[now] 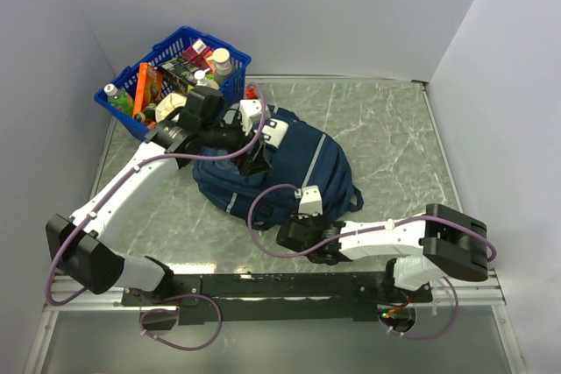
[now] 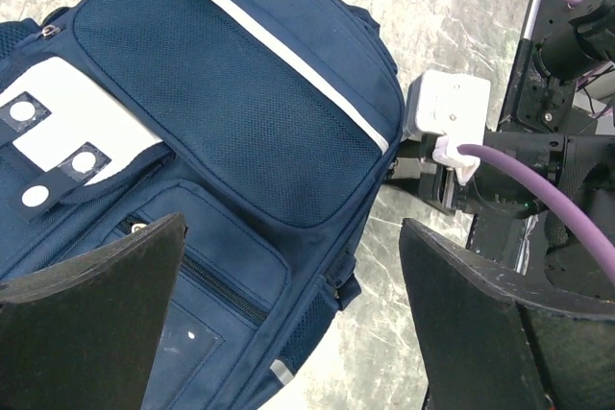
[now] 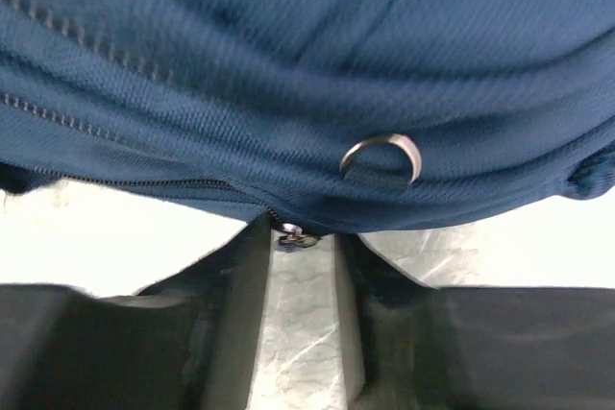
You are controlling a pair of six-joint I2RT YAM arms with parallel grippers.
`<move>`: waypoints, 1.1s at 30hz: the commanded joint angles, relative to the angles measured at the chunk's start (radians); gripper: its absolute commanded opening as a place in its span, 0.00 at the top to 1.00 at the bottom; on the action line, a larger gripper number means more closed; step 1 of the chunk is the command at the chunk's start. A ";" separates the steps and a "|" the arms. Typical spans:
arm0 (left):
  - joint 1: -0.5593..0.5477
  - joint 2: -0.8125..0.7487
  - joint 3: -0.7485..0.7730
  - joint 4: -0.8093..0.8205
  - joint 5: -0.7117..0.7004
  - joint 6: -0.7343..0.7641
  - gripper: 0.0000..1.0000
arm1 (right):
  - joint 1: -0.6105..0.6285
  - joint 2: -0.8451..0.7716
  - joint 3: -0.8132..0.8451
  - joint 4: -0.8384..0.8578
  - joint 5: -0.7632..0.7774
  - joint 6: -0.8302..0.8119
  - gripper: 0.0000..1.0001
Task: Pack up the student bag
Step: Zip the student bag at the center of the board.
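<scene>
- Top view: the student bag (image 1: 294, 172) lies flat on the table (image 1: 386, 129), front side up, in the middle of the picture.
- The basket (image 1: 130, 118) of small goods stands just beyond the bag's far left corner.
- The left gripper (image 1: 257, 157) hangs over the far left part of the bag, and its arm comes in from the bag's left.
- The right gripper (image 1: 296, 234) sits at the bag's near edge (its fingertips are hard to make out here).
- Left wrist view: the left gripper (image 2: 293, 228) has its fingers (image 2: 96, 324) spread wide above the bag (image 2: 240, 112), with nothing between them.
- A white stripe (image 2: 288, 55) crosses the bag, and a white patch (image 2: 67, 122) with snaps lies to its left.
- The white box (image 2: 447, 108) on the other arm, with a purple cable (image 2: 538, 189), sits right at the bag's edge.
- Right wrist view: the bag (image 3: 307, 45) fills the upper part, with a metal ring (image 3: 381, 156) on its seam.
- The right gripper (image 3: 303, 247) has its fingers (image 3: 173, 333) a narrow gap apart, with the table showing between them.
- The zip pull (image 3: 290, 234) hangs at the mouth of that gap (whether a finger touches it, I cannot tell).
</scene>
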 commanded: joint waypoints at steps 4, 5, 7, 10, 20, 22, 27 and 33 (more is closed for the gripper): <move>0.001 -0.020 0.048 0.001 0.010 -0.012 0.04 | 0.024 0.028 -0.017 0.025 0.002 0.093 0.50; 0.002 -0.020 0.048 0.001 0.008 -0.013 0.04 | 0.024 0.030 -0.020 0.023 0.000 0.098 0.50; 0.001 -0.020 0.047 0.001 0.005 -0.017 0.04 | 0.024 0.013 -0.029 0.037 0.005 0.101 0.57; 0.001 -0.023 0.034 0.010 -0.002 -0.027 0.04 | 0.024 -0.039 -0.052 0.056 0.009 0.096 0.80; -0.050 -0.053 -0.022 -0.048 0.022 0.003 0.01 | 0.026 -0.488 -0.109 -0.085 -0.095 0.058 1.00; -0.102 -0.058 -0.038 -0.083 0.008 0.039 0.01 | 0.020 -0.614 -0.132 -0.078 -0.164 0.024 1.00; -0.206 -0.095 -0.122 -0.227 0.033 0.117 0.02 | 0.018 -0.667 -0.089 -0.141 -0.278 0.025 1.00; -0.320 -0.210 -0.235 -0.208 -0.042 0.237 0.03 | 0.017 -0.662 -0.056 -0.151 -0.313 0.002 1.00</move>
